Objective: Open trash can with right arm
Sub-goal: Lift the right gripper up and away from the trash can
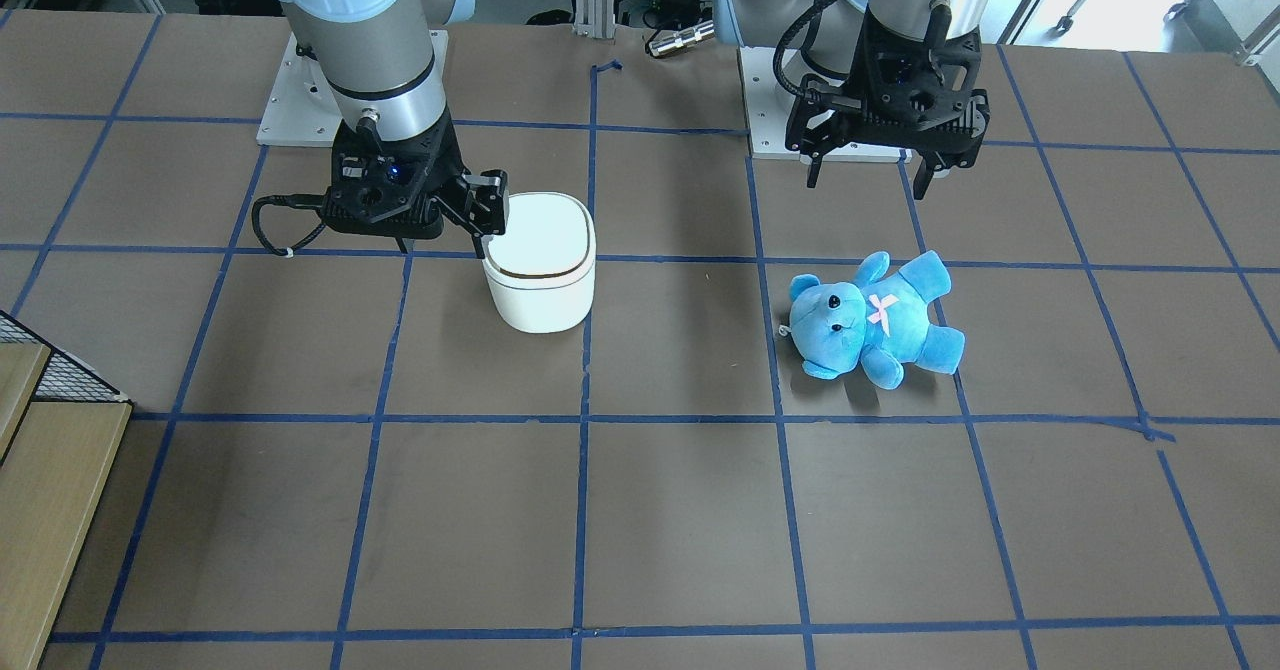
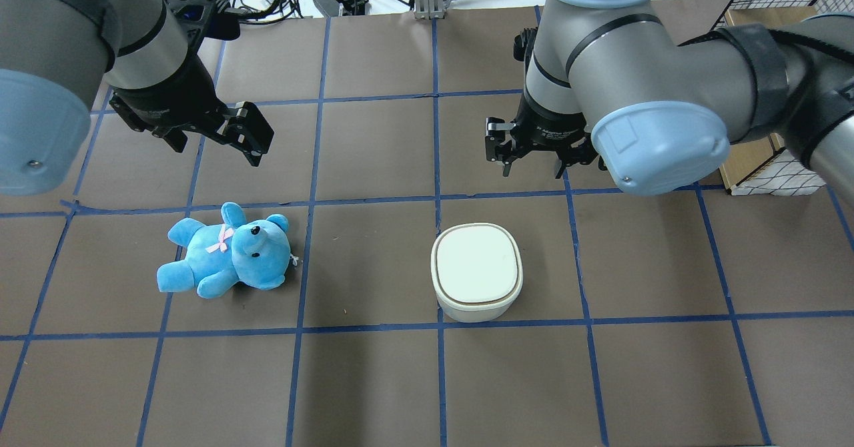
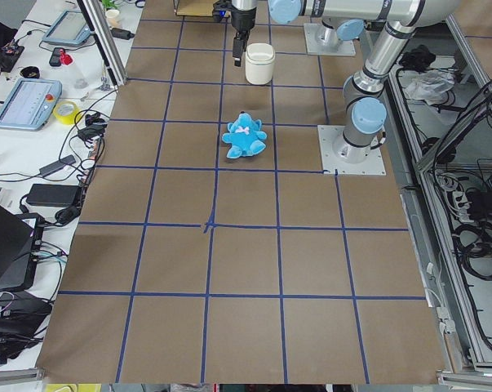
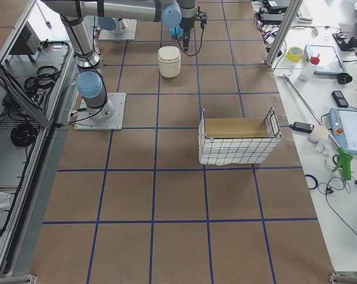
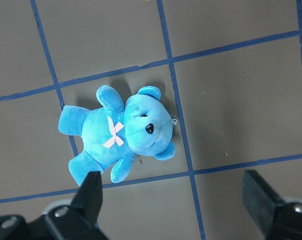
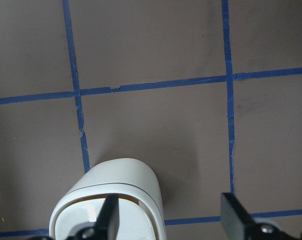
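Note:
The white trash can (image 1: 540,270) stands on the table with its lid down; it also shows in the overhead view (image 2: 477,273) and at the bottom left of the right wrist view (image 6: 115,200). My right gripper (image 1: 445,225), with the blue light, hovers open and empty at the can's side. One finger (image 6: 108,215) shows over the lid's edge and the other is off to the side over the table. In the overhead view the right gripper (image 2: 534,160) is apart from the can. My left gripper (image 1: 868,175) is open and empty above the table near a blue teddy bear (image 1: 870,315).
The teddy bear (image 2: 227,250) lies on its back below my left gripper (image 5: 176,200). A wire basket (image 4: 237,139) with a wooden floor stands at the table's right end. Blue tape lines grid the brown table.

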Robot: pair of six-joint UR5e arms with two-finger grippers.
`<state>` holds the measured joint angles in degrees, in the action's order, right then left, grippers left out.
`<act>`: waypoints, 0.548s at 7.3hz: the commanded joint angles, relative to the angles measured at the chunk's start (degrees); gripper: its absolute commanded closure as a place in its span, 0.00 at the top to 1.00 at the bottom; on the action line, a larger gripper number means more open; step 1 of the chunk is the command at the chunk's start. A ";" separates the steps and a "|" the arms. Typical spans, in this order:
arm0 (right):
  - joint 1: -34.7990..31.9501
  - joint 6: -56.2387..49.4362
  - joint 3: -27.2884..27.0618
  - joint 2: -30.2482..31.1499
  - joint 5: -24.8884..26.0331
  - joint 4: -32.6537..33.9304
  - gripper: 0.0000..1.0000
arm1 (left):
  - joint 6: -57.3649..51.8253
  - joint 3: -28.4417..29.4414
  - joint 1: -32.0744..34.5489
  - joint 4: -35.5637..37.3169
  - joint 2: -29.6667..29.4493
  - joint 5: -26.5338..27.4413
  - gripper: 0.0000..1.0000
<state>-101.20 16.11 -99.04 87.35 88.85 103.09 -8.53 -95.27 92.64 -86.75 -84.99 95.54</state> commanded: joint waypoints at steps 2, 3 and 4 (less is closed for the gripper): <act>6.08 -8.60 6.73 0.19 0.01 -9.02 1.00 | 0.00 0.00 0.00 0.00 0.00 0.00 1.00; 8.28 -11.16 8.32 0.54 0.09 -11.05 1.00 | 0.00 0.00 0.00 0.00 0.00 0.00 1.00; 10.22 -14.58 9.12 1.67 0.53 -13.77 1.00 | 0.00 0.00 0.00 0.00 0.00 0.00 1.00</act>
<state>-93.68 5.67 -91.56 88.02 89.01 92.72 -8.53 -95.27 92.64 -86.75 -84.99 95.54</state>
